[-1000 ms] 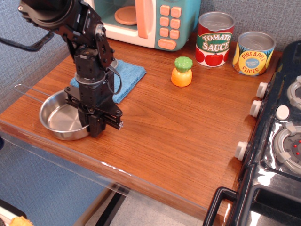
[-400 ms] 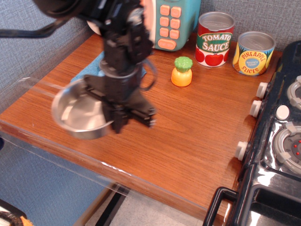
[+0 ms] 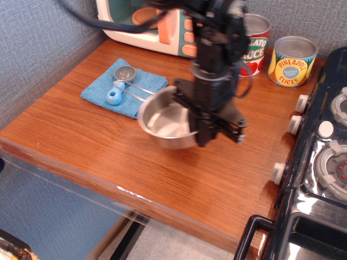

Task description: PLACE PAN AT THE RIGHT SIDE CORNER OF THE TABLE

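The shiny steel pan [image 3: 165, 122] hangs tilted above the middle of the reddish-brown table [image 3: 81, 130]. Its thin wire handle reaches back left towards the blue cloth. My black gripper [image 3: 201, 140] points down and is shut on the pan's right rim, holding it off the wood. The arm hides the pan's far right edge and part of what stands behind it.
A blue cloth [image 3: 97, 93] at the back left carries a small grey measuring spoon with a blue handle [image 3: 115, 92]. A toy microwave [image 3: 146, 24], a tomato sauce can [image 3: 256, 38] and a pineapple can [image 3: 293, 60] line the back. A black toy stove [image 3: 320, 162] borders the right.
The gripper has lifted the pan from the front left corner and carried it right to the middle of the table. The spoon on the cloth is now uncovered.
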You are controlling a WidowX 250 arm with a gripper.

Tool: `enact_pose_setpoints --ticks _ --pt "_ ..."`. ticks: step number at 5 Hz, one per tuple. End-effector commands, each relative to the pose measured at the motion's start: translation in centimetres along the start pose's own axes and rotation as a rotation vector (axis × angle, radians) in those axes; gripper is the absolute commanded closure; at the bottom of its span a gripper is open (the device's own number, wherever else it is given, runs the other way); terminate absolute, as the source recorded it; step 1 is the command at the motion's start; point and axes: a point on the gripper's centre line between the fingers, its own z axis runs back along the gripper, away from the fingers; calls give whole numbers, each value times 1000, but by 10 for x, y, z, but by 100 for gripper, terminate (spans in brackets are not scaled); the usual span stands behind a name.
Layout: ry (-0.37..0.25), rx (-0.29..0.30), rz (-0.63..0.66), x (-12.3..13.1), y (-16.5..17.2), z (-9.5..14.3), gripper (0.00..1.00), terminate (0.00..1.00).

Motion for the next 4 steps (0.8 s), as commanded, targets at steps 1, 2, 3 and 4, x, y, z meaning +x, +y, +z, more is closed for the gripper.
enact_pose_setpoints --ticks 1,2,3,4 --pt "-26 6 -65 33 -28 1 100 0" --pt "-2 13 -79 35 -38 -8 100 0" --pt "24 19 -50 34 -35 -14 100 0" --pt "25 -2 -31 34 -31 -12 0 0"
